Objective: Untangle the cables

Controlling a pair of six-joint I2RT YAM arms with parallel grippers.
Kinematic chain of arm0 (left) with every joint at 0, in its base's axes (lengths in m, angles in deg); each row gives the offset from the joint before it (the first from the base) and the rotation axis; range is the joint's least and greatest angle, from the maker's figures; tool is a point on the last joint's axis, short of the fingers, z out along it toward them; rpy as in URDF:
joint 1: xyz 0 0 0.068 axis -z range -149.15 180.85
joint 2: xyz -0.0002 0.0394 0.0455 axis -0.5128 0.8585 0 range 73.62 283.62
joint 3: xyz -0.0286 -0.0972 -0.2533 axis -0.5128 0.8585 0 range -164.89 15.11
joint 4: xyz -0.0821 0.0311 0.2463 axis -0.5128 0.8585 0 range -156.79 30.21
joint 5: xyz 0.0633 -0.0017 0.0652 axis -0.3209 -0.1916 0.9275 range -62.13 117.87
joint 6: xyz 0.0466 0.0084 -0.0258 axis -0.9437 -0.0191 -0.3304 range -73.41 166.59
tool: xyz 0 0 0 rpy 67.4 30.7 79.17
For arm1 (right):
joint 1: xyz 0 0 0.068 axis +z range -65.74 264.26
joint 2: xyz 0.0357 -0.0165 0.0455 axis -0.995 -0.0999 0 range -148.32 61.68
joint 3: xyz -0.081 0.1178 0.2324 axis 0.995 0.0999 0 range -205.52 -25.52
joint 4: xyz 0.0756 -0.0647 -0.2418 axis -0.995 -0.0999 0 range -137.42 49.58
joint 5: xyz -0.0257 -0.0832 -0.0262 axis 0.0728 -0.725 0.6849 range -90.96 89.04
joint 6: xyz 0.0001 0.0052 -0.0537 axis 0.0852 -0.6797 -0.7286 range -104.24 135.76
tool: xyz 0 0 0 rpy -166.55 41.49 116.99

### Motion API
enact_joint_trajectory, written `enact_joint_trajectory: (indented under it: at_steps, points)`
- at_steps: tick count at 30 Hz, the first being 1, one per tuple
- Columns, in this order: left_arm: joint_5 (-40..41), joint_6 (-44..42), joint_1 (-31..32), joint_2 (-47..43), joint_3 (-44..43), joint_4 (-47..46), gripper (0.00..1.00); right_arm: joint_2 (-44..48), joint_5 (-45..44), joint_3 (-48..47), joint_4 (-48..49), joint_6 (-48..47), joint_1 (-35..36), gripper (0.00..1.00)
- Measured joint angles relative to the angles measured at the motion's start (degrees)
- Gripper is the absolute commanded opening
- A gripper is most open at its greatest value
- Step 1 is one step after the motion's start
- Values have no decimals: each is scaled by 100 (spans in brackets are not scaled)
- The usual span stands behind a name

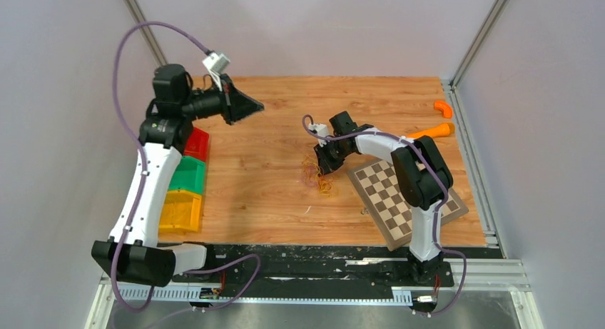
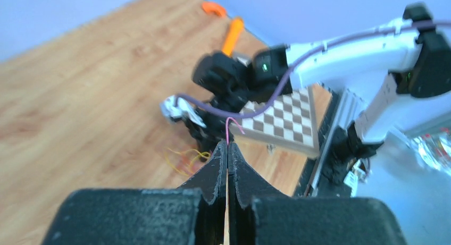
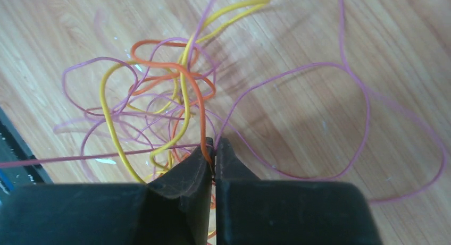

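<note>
The cables (image 3: 170, 96) are a loose tangle of thin orange, yellow and pink strands on the wooden table, also seen in the top view (image 1: 319, 178) and the left wrist view (image 2: 183, 157). My right gripper (image 3: 214, 148) is down on the tangle, shut on an orange strand (image 3: 199, 104) with a pink strand (image 3: 298, 69) at its tips; in the top view it (image 1: 322, 165) sits at the tangle's upper edge. My left gripper (image 2: 227, 147) is raised at the left (image 1: 259, 106), shut on a thin pink strand (image 2: 228, 129) that sticks out of its tips.
A chessboard (image 1: 399, 200) lies right of the tangle under the right arm. Two orange pieces (image 1: 444, 108) (image 1: 432, 131) lie at the far right. Red (image 1: 198, 143), green (image 1: 187, 173) and yellow (image 1: 180, 211) bins line the left edge.
</note>
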State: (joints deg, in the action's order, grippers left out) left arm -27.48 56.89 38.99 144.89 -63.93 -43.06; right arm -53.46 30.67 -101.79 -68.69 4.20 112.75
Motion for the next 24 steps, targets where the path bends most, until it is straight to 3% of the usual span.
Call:
enact_joint_trajectory:
  at_steps: [10,18,24]
  points:
    - [-140,960,-1526,304,-2914,424,0,0,-98,92,114,-98,-7,12]
    - [-13,2424,-2629,1080,-5125,-463,0,0,4,153,188,-120,-66,20]
    - [721,2852,-3366,1309,-5987,-702,0,0,129,170,177,-122,-188,20]
